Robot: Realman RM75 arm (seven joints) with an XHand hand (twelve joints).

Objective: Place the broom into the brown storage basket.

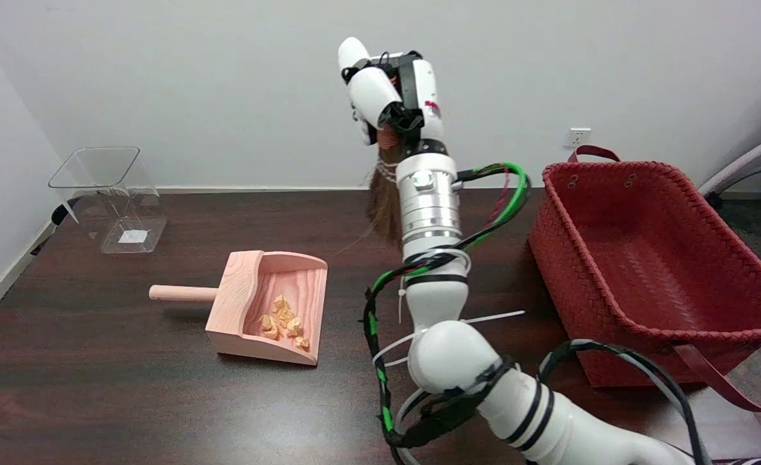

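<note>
The right hand (390,97) grips the broom (385,203), lifted well above the surface (96,387), bristles hanging down. Pickup looks done; carrying over and lowering remain. The brown storage basket (612,323) sits apart, right of the broom, open-topped. The broom must clear its near rim; the wooden dustpan (270,303) lies opposite.

A single head view looks down and across the dark table (96,387) from above its near edge, facing the far white wall (225,77). The table fills the lower picture, close enough that the right arm (432,213) enters large from the lower right, above the table's near side.
</note>
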